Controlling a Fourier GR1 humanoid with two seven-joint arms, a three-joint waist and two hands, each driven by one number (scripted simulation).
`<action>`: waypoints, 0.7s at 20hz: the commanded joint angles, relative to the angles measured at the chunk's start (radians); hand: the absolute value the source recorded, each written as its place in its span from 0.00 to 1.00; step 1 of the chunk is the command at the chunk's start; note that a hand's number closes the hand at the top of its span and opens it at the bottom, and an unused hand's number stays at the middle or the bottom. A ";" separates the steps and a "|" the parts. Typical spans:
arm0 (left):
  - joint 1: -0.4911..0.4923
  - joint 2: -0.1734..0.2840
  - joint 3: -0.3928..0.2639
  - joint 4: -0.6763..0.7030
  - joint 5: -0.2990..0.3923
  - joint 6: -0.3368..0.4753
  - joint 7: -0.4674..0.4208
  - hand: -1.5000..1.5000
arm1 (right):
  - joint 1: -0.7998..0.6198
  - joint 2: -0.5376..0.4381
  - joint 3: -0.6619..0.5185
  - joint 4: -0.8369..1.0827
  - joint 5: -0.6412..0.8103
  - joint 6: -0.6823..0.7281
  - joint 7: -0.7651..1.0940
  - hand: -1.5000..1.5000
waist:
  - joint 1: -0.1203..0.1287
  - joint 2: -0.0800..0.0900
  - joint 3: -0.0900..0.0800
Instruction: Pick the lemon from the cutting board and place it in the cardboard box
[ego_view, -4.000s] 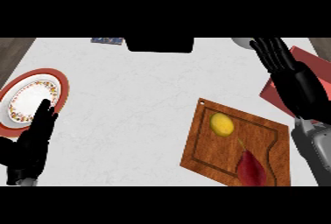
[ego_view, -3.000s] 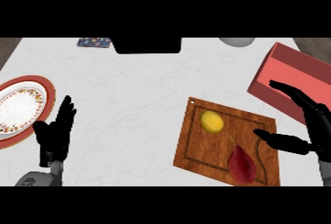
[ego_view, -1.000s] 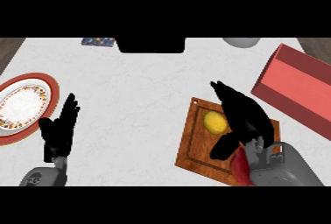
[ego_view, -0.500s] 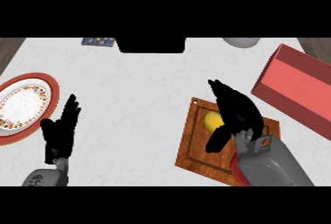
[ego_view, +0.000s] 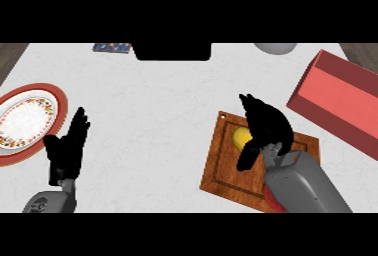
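Note:
A yellow lemon (ego_view: 241, 137) lies on the wooden cutting board (ego_view: 225, 170) right of centre. My right hand (ego_view: 266, 127) hovers over the board with straight fingers pointing up and left; its palm covers the lemon's right side and the thumb hangs down just below the lemon. The red-brown cardboard box (ego_view: 336, 102) stands at the right edge, beyond the board. My left hand (ego_view: 68, 147) rests open, fingers up, at the lower left. A red vegetable on the board shows only as a sliver (ego_view: 275, 205) beneath my right forearm.
A white plate with a red rim (ego_view: 26, 117) sits at the left edge next to my left hand. A grey bowl (ego_view: 275, 47) and a dark patterned item (ego_view: 112, 47) lie at the counter's far edge.
My right hand swung from beside the box down and left over the cutting board, reaching the lemon. The left hand has shifted to the right.

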 joint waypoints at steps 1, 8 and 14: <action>-0.004 -0.005 0.017 -0.025 -0.013 0.000 0.041 0.50 | 0.038 0.049 0.021 0.014 0.062 0.010 0.033 0.00 | 0.000 -0.001 0.000; 0.001 -0.030 0.013 -0.033 -0.049 0.005 0.049 0.50 | 0.021 -0.012 -0.092 0.083 0.065 0.054 -0.092 0.00 | 0.000 0.000 0.000; 0.051 -0.043 0.026 -0.093 -0.055 -0.033 0.043 0.50 | 0.009 0.108 -0.057 0.158 0.169 0.006 -0.075 0.00 | 0.002 -0.001 0.000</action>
